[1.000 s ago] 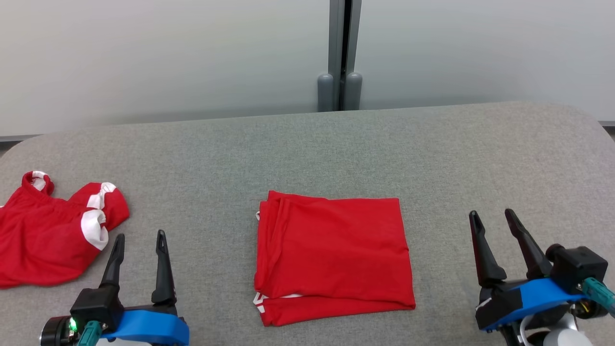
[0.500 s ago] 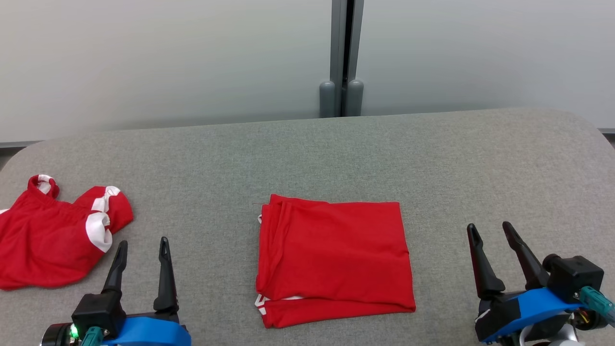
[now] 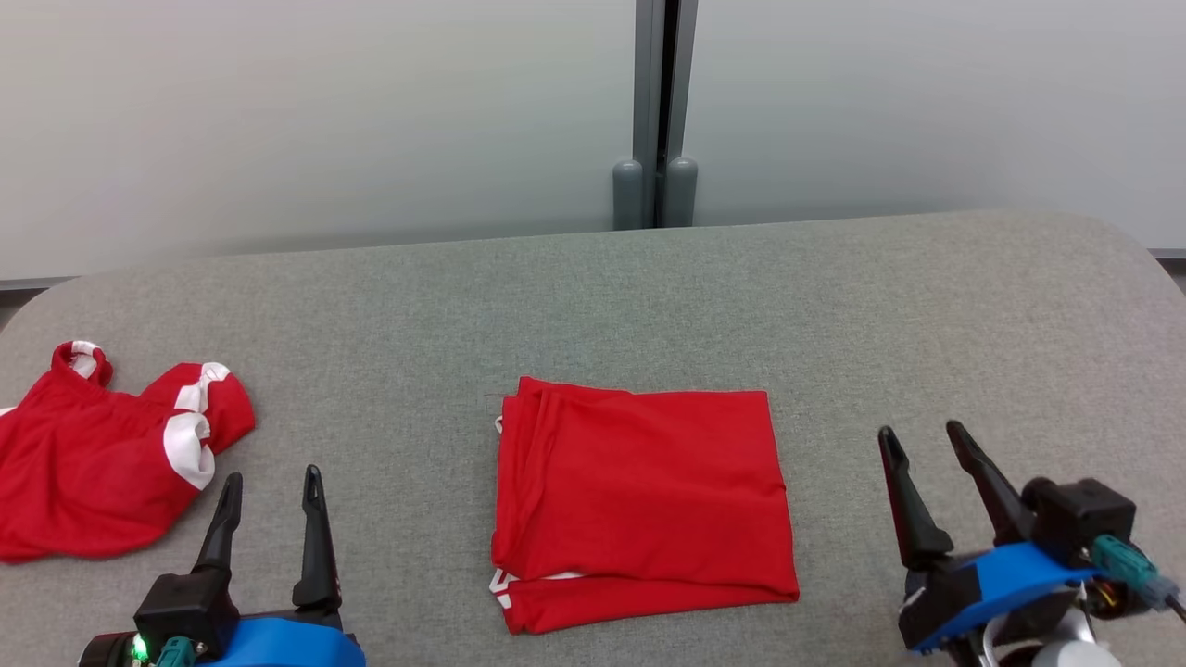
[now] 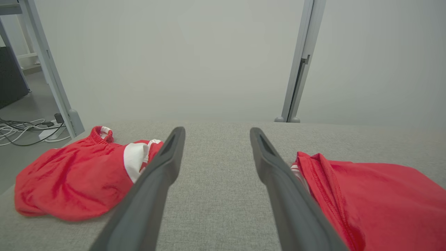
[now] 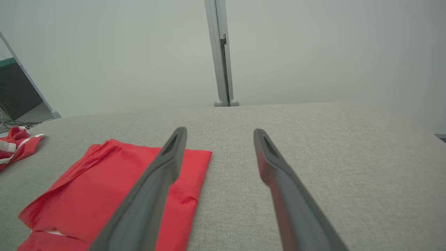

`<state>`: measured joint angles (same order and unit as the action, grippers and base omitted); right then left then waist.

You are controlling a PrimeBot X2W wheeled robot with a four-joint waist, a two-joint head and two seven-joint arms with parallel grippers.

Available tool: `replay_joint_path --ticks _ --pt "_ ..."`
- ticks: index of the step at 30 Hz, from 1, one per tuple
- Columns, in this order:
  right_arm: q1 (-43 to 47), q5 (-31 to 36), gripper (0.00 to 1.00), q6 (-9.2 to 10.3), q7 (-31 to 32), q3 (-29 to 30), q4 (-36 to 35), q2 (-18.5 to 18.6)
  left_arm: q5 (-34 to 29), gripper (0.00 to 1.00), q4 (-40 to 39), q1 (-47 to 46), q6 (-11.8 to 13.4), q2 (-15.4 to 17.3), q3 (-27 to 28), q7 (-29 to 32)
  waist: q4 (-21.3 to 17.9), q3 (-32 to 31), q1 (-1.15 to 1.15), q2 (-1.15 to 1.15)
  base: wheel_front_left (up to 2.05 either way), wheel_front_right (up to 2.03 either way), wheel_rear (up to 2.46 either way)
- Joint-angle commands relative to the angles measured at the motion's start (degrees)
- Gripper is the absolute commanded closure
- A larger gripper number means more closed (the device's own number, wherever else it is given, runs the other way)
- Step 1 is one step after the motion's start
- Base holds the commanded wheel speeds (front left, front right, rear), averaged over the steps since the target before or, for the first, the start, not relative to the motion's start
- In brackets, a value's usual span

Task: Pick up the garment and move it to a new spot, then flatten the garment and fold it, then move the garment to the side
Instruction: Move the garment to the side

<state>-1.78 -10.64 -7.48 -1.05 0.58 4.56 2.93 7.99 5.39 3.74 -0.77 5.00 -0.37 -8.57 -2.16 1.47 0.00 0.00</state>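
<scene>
grey worktop [image 3: 649,296], carrying a folded red garment [image 3: 639,500] flat at its near centre; a crumpled red-and-white garment [image 3: 93,463] at the left edge; left claw [image 3: 271,474] and right claw [image 3: 920,429], both spread wide and empty, flanking the folded red garment without touching it.

Folded red cloth garment [image 3: 644,505] lies centre on the grey fabric-covered table [image 3: 649,296]; crumpled red-and-white garment [image 3: 102,463] sits far left, well apart. Left gripper [image 3: 271,473] stands between them, right gripper [image 3: 920,428] right of the folded one.
</scene>
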Motion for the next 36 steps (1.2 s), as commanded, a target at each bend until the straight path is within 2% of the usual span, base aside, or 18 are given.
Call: replay_joint_path --ticks 1,11,16,26,36 --pt "-1.4 0.4 0.00 -0.03 0.3 -0.3 0.0 0.0 0.0 0.00 -0.1 0.3 0.3 0.3 0.1 0.1 0.0 0.1 0.00 0.00 0.00 0.00 0.00" --pt "-10.2 1.7 0.00 -0.02 2.4 -3.8 3.0 0.0 0.5 0.00 0.2 -1.9 0.3 0.5 -0.8 -0.4 1.2 2.2 0.00 0.00 0.00 0.00 0.00" --pt "-13.0 1.0 0.00 -0.03 3.4 -4.1 8.9 0.0 0.6 0.00 0.6 -3.0 0.4 0.3 -1.2 -0.7 2.7 3.7 0.00 0.00 0.00 0.00 0.00" --pt "-15.5 2.3 0.00 -0.02 0.3 -2.9 21.5 0.0 1.2 0.00 2.6 -5.6 0.2 0.3 -2.1 -2.1 6.1 6.8 0.00 0.00 0.00 0.00 0.00" --pt "-18.0 1.4 0.00 -0.02 -2.6 -3.9 32.8 0.0 1.6 0.00 4.0 -7.3 0.4 0.5 -2.7 -2.7 7.1 8.3 0.00 0.00 0.00 0.00 0.00"
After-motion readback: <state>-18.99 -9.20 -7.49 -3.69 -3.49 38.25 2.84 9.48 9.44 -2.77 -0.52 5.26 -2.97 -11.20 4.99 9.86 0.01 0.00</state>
